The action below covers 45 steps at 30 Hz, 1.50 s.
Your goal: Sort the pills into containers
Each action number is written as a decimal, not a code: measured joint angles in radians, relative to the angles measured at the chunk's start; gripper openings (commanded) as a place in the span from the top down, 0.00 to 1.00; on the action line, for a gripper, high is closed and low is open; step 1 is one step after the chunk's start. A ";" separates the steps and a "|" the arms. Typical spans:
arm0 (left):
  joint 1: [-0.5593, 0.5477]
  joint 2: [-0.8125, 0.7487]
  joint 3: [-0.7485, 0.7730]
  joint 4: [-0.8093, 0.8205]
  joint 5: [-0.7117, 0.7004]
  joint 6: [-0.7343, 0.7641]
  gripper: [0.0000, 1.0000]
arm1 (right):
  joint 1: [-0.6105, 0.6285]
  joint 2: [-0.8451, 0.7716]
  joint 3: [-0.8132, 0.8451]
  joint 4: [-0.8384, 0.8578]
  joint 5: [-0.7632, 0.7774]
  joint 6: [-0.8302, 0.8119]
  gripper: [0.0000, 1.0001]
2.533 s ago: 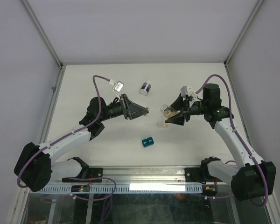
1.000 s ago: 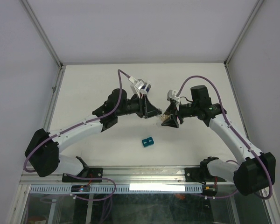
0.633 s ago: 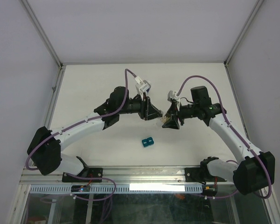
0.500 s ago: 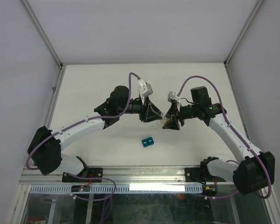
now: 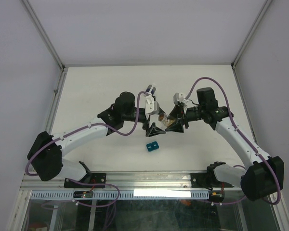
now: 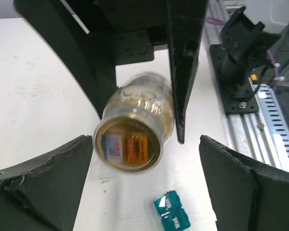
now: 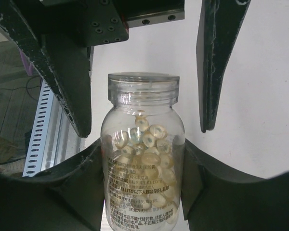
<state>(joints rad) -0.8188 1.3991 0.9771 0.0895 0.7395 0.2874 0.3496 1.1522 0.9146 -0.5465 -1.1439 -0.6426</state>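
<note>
Evidently the pills (image 7: 151,132) are all inside the clear bottle (image 7: 142,103), which hangs above the table (image 5: 96,86) between the two arms with its cap (image 7: 143,81) on. The right end effector (image 7: 142,159) clamps the bottle's body. The left end effector (image 6: 144,142), nearly closed at the bottle's end a moment ago, now stands wide, its fingers on either side of the cap without touching it. That looks like a release between grips on the cap, so nothing can be poured yet. A teal block (image 5: 151,146) lies on the table just below the bottle, and a white jar (image 5: 151,89) sits beyond the left arm. Neither blocks the work. The cap is what bars the pills.
</note>
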 measured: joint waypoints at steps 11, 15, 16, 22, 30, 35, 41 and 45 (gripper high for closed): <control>0.009 -0.193 -0.277 0.257 -0.117 -0.209 0.01 | 0.000 0.000 0.000 0.003 -0.015 -0.037 1.00; 0.009 -0.307 -0.413 0.411 -0.218 -0.420 0.01 | 0.000 0.000 0.000 0.003 -0.016 -0.048 1.00; 0.009 -0.332 -0.436 0.439 -0.245 -0.468 0.01 | 0.000 0.000 0.000 0.003 -0.016 -0.049 1.00; 0.022 -0.429 -0.502 0.576 -0.401 -0.807 0.13 | 0.000 0.001 0.000 0.002 -0.016 -0.060 1.00; -0.030 -0.357 -0.260 0.227 -0.657 -0.984 0.24 | 0.000 0.007 0.000 0.002 -0.016 -0.063 1.00; -0.088 -0.287 -0.174 0.107 -0.718 -0.985 0.30 | 0.000 0.010 0.000 0.003 -0.016 -0.063 1.00; -0.125 -0.205 -0.127 0.041 -0.730 -0.980 0.35 | 0.000 0.014 0.000 0.003 -0.016 -0.063 1.00; -0.137 -0.183 -0.099 0.020 -0.729 -0.978 0.42 | 0.000 0.014 0.000 0.002 -0.016 -0.063 1.00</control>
<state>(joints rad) -0.9554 1.2156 0.8783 0.1097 0.0101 -0.6903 0.3492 1.1664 0.9146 -0.5442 -1.1595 -0.7059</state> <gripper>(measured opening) 0.629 0.547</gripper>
